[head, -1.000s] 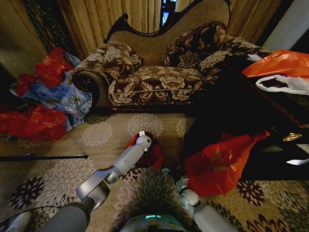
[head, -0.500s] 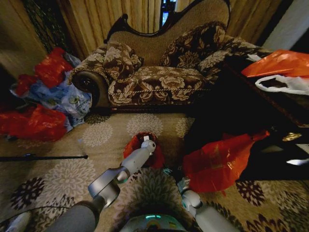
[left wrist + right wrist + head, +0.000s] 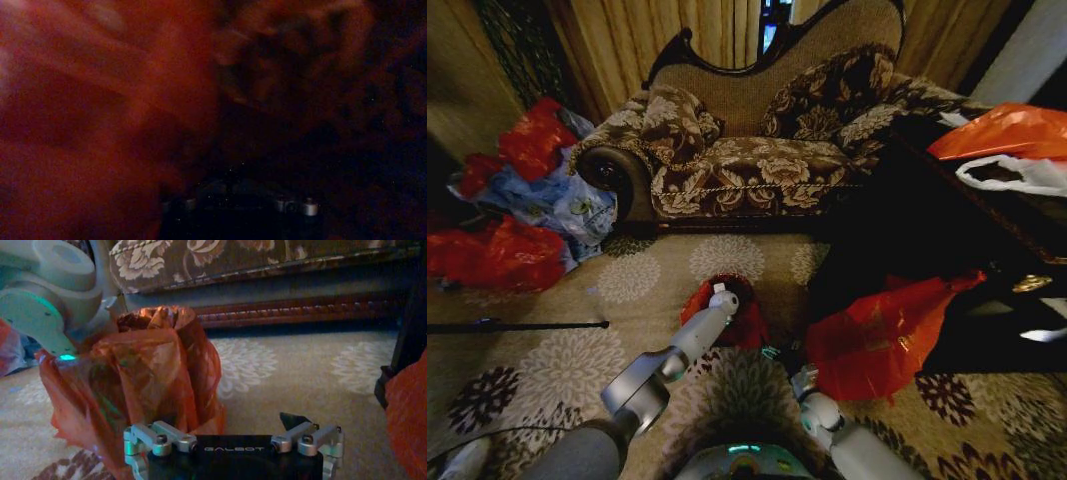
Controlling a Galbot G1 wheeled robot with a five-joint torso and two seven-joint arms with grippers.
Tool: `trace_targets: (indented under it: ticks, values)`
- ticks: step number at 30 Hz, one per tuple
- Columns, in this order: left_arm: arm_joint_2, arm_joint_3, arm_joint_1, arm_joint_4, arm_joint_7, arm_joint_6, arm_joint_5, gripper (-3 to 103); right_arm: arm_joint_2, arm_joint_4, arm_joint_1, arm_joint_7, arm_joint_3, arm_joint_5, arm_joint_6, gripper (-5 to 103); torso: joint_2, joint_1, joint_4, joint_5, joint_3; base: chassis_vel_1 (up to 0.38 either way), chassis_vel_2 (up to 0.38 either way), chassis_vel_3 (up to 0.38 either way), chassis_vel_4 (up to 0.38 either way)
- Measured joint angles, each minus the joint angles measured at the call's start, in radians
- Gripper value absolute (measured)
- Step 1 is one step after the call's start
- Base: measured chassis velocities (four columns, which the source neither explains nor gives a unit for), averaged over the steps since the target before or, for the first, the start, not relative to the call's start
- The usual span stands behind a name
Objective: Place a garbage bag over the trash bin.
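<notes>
The left claw (image 3: 724,296) is pushed down into the thin, shiny red plastic garbage bag (image 3: 739,318). In the left wrist view red plastic (image 3: 100,125) sits right against the camera, and it is too dark to tell if this claw is open or closed, or if it holds the bag.

The right claw (image 3: 233,440) is low and just beside the bag. Its two fingers (image 3: 157,436) are spread wide and hold nothing. In the right wrist view the bag (image 3: 143,375) stands up in a tall, crinkly heap, bunched at the top. The trash bin must be under it, but the red plastic covers it, so no black rim shows.

The bag stands on the flowery carpet (image 3: 637,280), near the front edge of the brown flowered sofa (image 3: 757,150). A bigger orange-red bag (image 3: 877,335) lies to the right of it.

Half a second ago the left arm's wrist was a bit more to the right. Now it has slid a little to the left over the bag. The right arm and the bag look about the same as before.
</notes>
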Motion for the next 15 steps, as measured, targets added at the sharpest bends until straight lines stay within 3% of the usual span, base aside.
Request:
trace_targets:
  ticks: [3, 8, 15]
  values:
    - [0.004, -0.022, -0.009, 0.004, 0.031, -0.013, 0.05, 0, 0.002, 0.0, 0.004, 0.002, -0.004, 0.0, -0.001, 100, 0.0, 0.0, 0.0001, 0.0002, 0.0, 0.0, 0.0, 0.0, 0.0]
    - [-0.003, -0.024, -0.045, 0.01, 0.154, -0.031, 0.153, 0, 0.012, -0.003, 0.004, 0.002, -0.01, -0.002, -0.002, 100, 0.0, 0.0, 0.0002, 0.0004, 0.0, 0.0, 0.0, 0.0, 0.0]
    - [-0.055, -0.003, -0.032, 0.022, 0.145, -0.007, 0.159, 0, 0.017, -0.001, 0.005, 0.008, -0.027, -0.004, -0.002, 100, 0.0, 0.0, -0.0003, 0.0004, 0.0, 0.0, 0.0, 0.0, 0.0]
